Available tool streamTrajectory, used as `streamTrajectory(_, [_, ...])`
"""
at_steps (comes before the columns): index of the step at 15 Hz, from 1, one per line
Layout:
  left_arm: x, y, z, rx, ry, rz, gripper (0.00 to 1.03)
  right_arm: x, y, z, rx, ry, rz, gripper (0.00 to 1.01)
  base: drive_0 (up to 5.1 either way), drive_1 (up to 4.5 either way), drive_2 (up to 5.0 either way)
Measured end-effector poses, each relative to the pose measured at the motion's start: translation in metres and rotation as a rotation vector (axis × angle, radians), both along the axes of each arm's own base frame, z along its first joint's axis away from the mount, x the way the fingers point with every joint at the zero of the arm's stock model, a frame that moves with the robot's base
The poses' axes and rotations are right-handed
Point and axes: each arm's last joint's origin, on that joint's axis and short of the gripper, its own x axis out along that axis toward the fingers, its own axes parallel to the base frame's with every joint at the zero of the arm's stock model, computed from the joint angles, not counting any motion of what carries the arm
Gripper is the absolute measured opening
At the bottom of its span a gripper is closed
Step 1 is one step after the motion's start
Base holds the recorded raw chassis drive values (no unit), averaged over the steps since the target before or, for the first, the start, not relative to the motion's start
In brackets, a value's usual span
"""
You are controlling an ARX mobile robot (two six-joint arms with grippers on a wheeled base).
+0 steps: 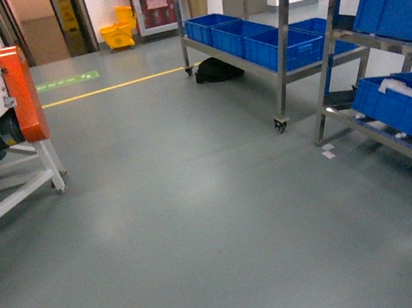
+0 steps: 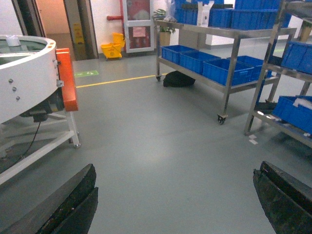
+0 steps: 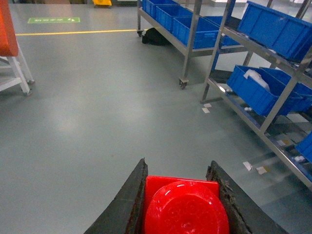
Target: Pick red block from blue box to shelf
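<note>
The red block (image 3: 185, 207), a shiny brick seen stud-on, sits clamped between the two black fingers of my right gripper (image 3: 177, 163), held above the grey floor. My left gripper (image 2: 175, 168) stands open, its fingers wide apart with only floor between them. The shelf (image 1: 280, 38), a stainless-steel rack on castors, stands ahead to the right, also in the left wrist view (image 2: 234, 48); another steel rack (image 3: 280, 102) runs along the right. Blue boxes are in view on the racks. Neither gripper shows in the head view.
Blue ribbed crates (image 1: 283, 45) fill the rack tiers. A white round machine with an orange panel (image 1: 22, 95) stands at the left on a white frame. A black bag (image 1: 218, 69) lies under the shelf. A yellow mop bucket (image 1: 118, 35) is far back.
</note>
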Motion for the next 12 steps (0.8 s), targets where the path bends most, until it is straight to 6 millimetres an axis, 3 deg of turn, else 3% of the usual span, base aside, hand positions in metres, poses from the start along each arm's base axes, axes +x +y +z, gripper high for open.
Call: streamTrajectory(12, [0.0000,0.0000,0.0000,0.000,0.000,0.001,0.98,0.0002,0.0000,-0.0004,0.000,0.004,0.000,0.29,-0.2,3.96,-4.3])
